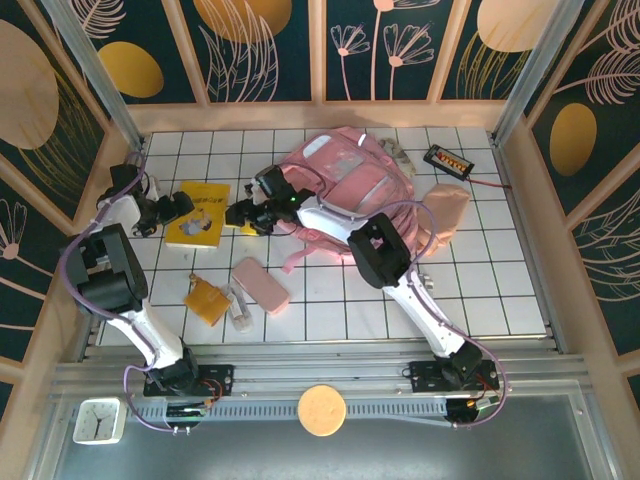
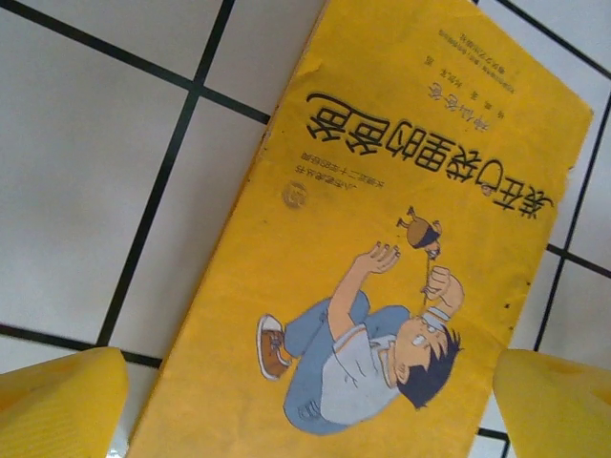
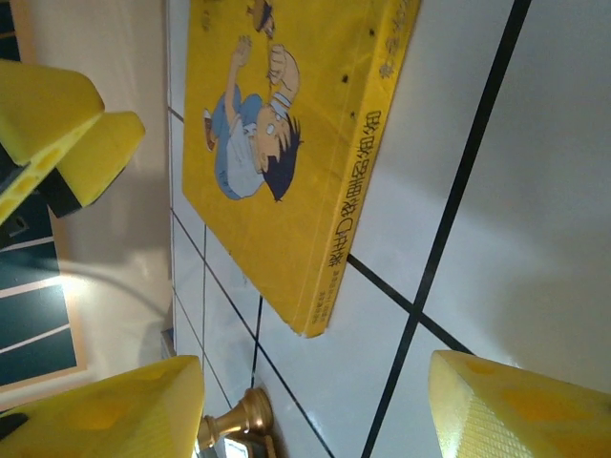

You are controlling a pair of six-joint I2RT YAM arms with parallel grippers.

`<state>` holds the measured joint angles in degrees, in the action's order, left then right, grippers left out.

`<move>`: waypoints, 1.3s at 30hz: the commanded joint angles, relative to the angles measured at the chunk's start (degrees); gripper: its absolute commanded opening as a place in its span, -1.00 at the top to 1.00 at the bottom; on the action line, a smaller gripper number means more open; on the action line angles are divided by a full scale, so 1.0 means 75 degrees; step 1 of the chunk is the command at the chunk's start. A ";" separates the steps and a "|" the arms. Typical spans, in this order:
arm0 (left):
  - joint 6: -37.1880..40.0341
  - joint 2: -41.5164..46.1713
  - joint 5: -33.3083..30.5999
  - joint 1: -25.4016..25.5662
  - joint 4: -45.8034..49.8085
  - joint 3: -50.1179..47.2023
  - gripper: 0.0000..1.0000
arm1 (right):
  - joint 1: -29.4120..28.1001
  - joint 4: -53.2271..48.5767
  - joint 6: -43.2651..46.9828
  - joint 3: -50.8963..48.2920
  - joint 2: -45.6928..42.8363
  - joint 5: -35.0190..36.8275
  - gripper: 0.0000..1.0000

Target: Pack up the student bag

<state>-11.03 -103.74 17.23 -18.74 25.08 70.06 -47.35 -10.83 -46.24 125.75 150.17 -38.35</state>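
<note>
The student bag [image 1: 345,180] is a large pink backpack lying flat at the back middle of the tiled table. A yellow book [image 1: 200,213] with a cartoon boy on its cover lies to the left of it. My left gripper [image 1: 178,208] hangs open at the book's left edge. In the left wrist view the cover [image 2: 382,258] runs between that gripper's [image 2: 310,420] yellow fingertips [image 2: 62,401]. My right gripper [image 1: 243,215] is open at the book's right edge. In the right wrist view the book [image 3: 286,143] has its corner just ahead of the gripper [image 3: 315,410], with bare tile between the fingers [image 3: 520,405].
A flat pink pencil case [image 1: 261,285] and an orange item [image 1: 208,298] lie in front of the book. A beige pouch [image 1: 445,215] sits right of the bag, and a black device [image 1: 447,160] behind it. A small gold object [image 3: 239,420] stands by the orange item.
</note>
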 commanded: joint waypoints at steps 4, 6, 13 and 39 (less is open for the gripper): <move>0.0595 -0.0720 0.0212 -0.0091 -0.0353 0.0441 -0.85 | -0.0190 0.0890 -0.0855 0.0278 0.0440 0.0375 -0.25; 0.0582 -0.0855 0.0264 -0.0095 -0.0393 0.0486 -0.78 | -0.0213 0.0982 -0.0946 0.0361 0.0562 0.0390 -0.24; 0.0563 -0.1192 0.0769 -0.0080 -0.0433 0.0369 -0.30 | -0.0214 0.1147 -0.1134 0.0623 0.0942 0.0252 -0.19; -0.2002 0.0700 0.4535 -0.0102 -0.2446 -0.1188 1.00 | 0.0443 0.2372 -0.0312 -0.2516 -0.1075 -0.0170 -0.63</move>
<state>-17.98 -101.01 40.05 -20.03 12.75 62.37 -46.09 7.20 -51.05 112.33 145.99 -40.40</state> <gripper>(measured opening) 0.063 0.795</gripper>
